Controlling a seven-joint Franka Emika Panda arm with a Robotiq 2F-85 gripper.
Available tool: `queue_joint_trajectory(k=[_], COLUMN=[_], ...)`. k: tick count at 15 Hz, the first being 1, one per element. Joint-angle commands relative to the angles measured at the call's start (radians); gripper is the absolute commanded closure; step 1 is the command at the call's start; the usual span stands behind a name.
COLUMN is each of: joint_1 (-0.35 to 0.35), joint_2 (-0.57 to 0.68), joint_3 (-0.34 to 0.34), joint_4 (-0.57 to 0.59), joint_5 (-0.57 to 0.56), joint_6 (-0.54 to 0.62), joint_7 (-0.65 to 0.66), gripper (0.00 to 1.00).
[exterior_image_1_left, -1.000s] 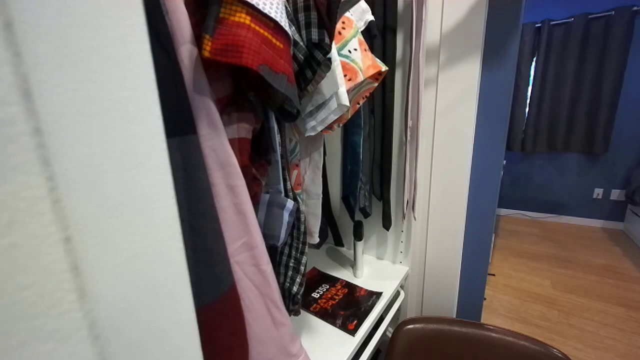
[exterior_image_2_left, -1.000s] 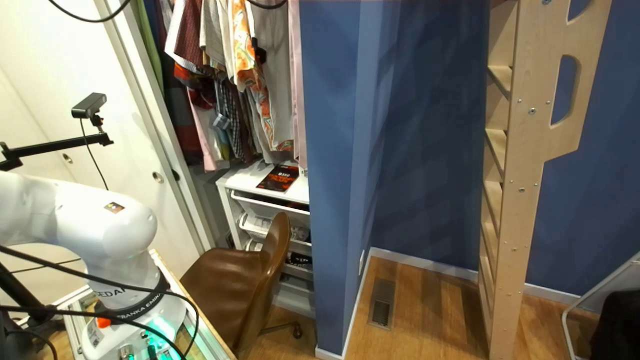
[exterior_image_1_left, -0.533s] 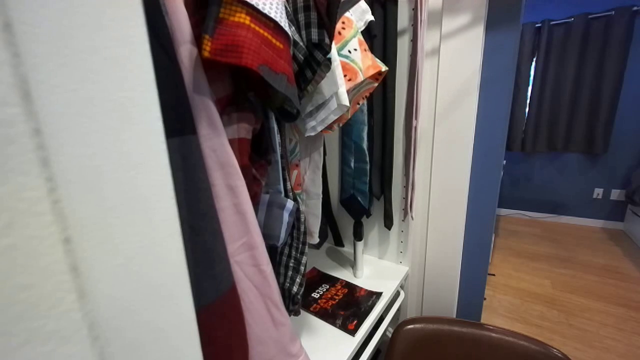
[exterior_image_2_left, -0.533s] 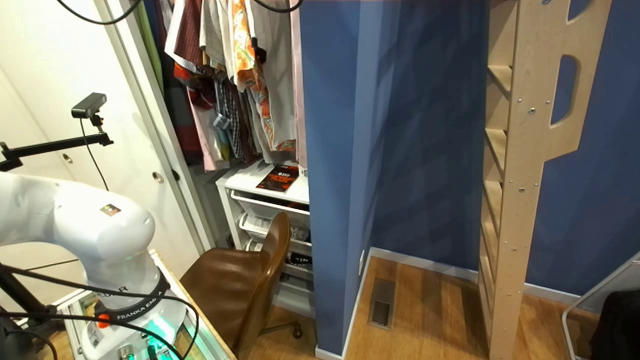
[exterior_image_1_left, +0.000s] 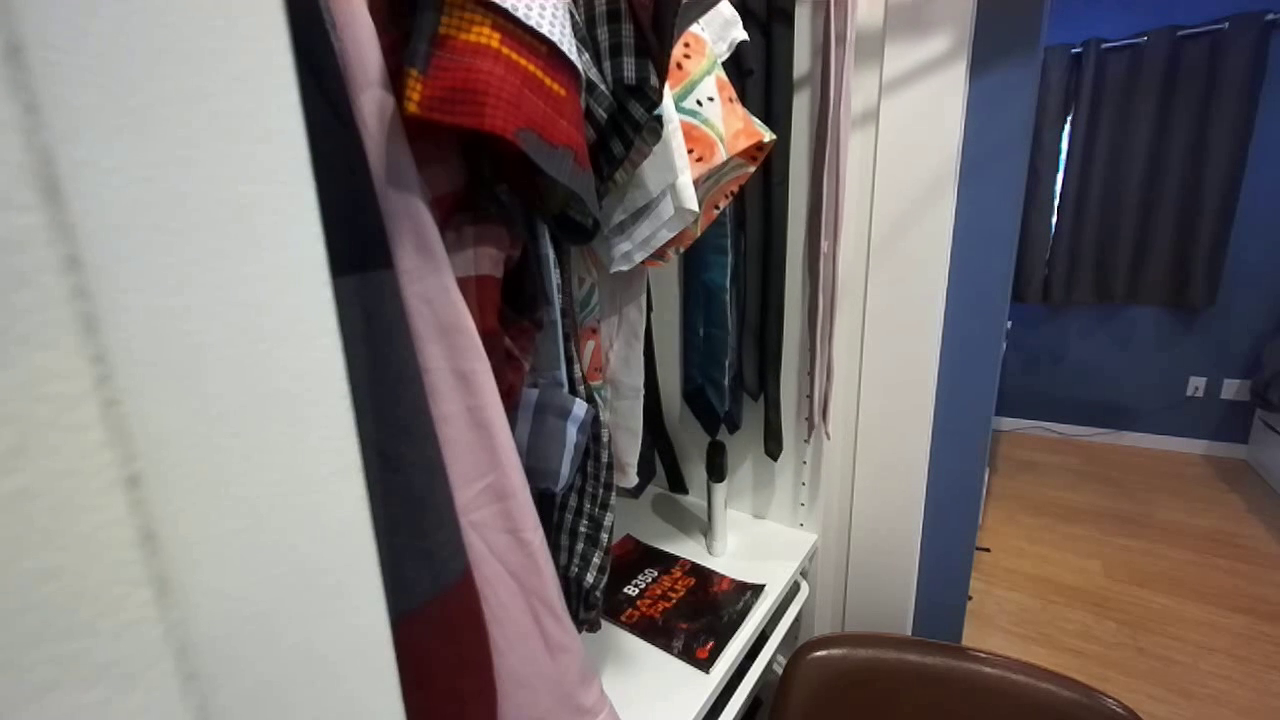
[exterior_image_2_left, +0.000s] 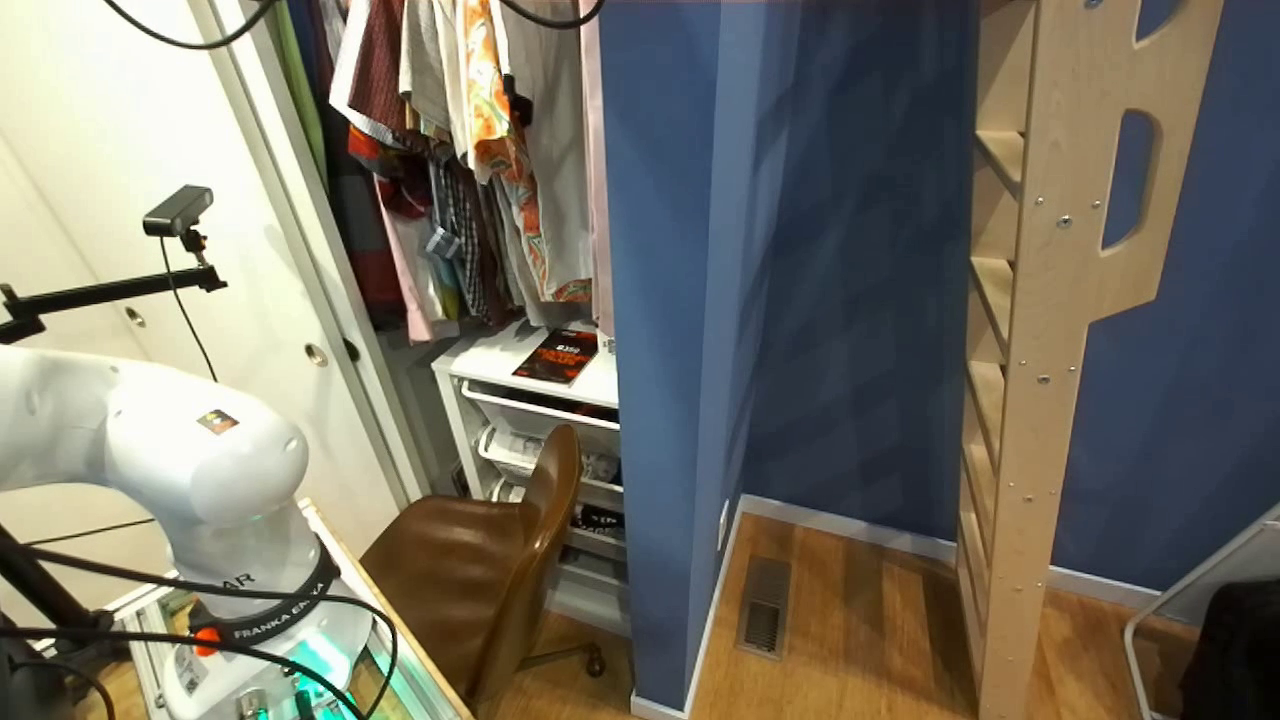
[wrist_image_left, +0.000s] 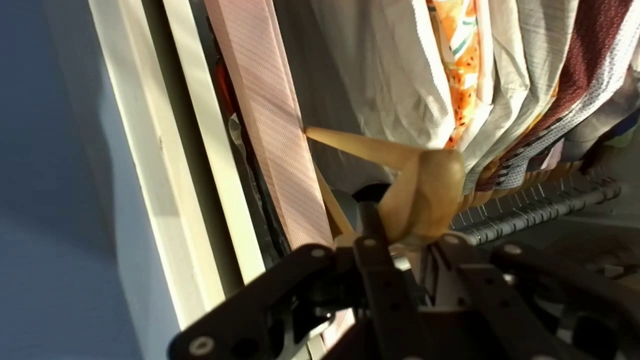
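Jaws together, clamped on wooden hanger (wrist_image_left: 437, 185) in wrist view; exact contact spot blurred. Hanger body just past the tips, between 12 and 1 o'clock; one arm of it points to 10. Pink tie (wrist_image_left: 280, 165) hangs at 10 o'clock from jaws; end of hanger arm meets its edge in view, can't tell if touching.

Same view, clock from jaws: white shirt (wrist_image_left: 395, 70) at 12, watermelon-print shirt (wrist_image_left: 465, 90) at 1, maroon shirt (wrist_image_left: 597, 55) between 1 and 2, closet rod (wrist_image_left: 505, 225) with metal hooks at 3, blue wall (wrist_image_left: 50, 200) at 9, white closet frame (wrist_image_left: 152, 155) between 9 and 10.

In an exterior view, clock from centre: dark B350 booklet (exterior_image_1_left: 685, 605) just before 6, flat on white drawer unit (exterior_image_1_left: 770, 545); white upright piece with black top (exterior_image_1_left: 717, 520) at 5, standing on same unit.

In an exterior view: brown chair (exterior_image_2_left: 450, 545) between 7 and 8, robot arm (exterior_image_2_left: 220, 450) just short of 9, black camera (exterior_image_2_left: 178, 212) on boom between 9 and 10, wooden ladder (exterior_image_2_left: 1045, 410) about 3.
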Motion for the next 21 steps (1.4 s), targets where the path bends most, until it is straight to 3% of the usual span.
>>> queue_joint_trajectory(k=[1,12,21], joint_1=[-0.015,-0.022,-0.018], joint_2=[-0.002,0.048,0.051], joint_3=[0.032,0.058,0.056], joint_4=[-0.010,-0.029,-0.035], joint_5=[0.017,0.022,0.002], joint_6=[0.002,0.155,0.119], joint_7=[0.006,0.019,0.016], gripper=[0.96,0.96,0.96])
